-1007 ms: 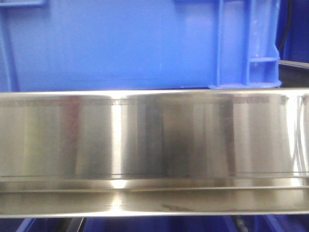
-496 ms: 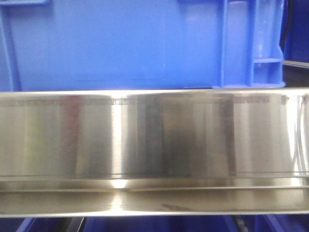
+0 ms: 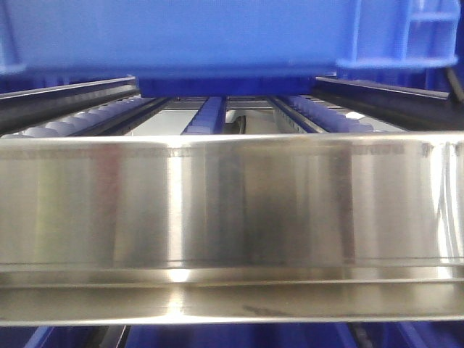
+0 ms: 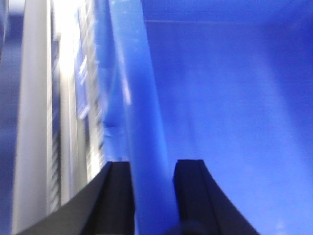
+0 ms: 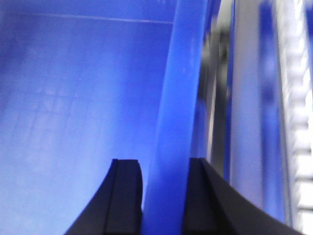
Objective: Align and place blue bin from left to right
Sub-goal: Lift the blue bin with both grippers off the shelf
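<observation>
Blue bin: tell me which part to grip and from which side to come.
Grip the blue bin by its upright end walls, one per arm, coming over the top edge so that one finger goes inside and one outside. Each wall is thin and straight, which probably suits a pinch. The left gripper and the right gripper each straddle a wall this way.

Left gripper [image 4: 152, 169] clamped astride blue bin [image 4: 225, 98] wall (surroundings motion-blurred).

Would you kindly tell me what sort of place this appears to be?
Likely a warehouse or factory flow rack: roller tracks run back behind a steel rail, and the left claw and right claw each grip a wall of a blue bin above them.
</observation>
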Controlling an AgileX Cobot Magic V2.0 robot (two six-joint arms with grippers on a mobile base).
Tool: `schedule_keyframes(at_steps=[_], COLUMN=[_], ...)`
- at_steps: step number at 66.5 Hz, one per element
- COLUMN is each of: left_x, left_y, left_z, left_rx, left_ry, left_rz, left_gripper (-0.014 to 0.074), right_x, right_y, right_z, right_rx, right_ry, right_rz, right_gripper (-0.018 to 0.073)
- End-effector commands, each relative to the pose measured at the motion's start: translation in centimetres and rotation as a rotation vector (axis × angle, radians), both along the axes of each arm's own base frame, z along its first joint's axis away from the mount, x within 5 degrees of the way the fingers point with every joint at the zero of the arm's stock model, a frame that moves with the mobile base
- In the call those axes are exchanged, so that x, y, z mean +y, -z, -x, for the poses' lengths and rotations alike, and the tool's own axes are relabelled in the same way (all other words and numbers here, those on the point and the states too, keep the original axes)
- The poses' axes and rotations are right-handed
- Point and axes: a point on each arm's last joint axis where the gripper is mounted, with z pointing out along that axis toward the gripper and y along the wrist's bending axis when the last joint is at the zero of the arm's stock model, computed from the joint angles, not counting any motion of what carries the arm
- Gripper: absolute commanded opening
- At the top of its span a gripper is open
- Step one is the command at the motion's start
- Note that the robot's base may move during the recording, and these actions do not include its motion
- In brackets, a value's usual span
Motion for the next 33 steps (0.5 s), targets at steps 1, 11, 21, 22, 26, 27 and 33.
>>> schedule_keyframes(at_steps=[1, 11, 21, 22, 26, 27, 33], left_x=[-1.17, -1.09, -1.03, -1.03, -1.02, -1.02, -1.01], left_y=[-3.24, -3.63, -3.67, -3.69, -3.79, -3.81, -4.01], left_z=[2.01, 2.39, 2.31, 2.29, 2.23, 2.21, 2.08], left_rx=[-0.132, -0.148, -0.158, -0.161, -0.173, -0.175, -0.200], left_ry=[0.066, 0.066, 0.061, 0.060, 0.057, 0.057, 0.051], left_rz=[0.171, 0.175, 0.169, 0.170, 0.174, 0.175, 0.182], left_gripper=[-0.0111, -0.0111, -0.0111, -0.0111, -0.0111, -0.0111, -0.0111], right_x=[0.41, 0.26, 0.26, 0.26, 0.26, 0.26, 0.26], right_y=[-2.67, -3.37, -3.37, -3.37, -3.37, -3.37, -3.37], right_z=[1.33, 1.80, 1.80, 1.80, 1.80, 1.80, 1.80], right_rx=[-0.139, -0.174, -0.174, -0.174, -0.174, -0.174, -0.174], right_ry=[-0.043, -0.043, -0.043, -0.043, -0.043, -0.043, -0.043], right_rz=[-0.105, -0.116, -0.116, -0.116, -0.116, -0.116, -0.116], right_gripper=[-0.0071, -0.0071, -0.0071, -0.0071, -0.0071, -0.0071, -0.0071])
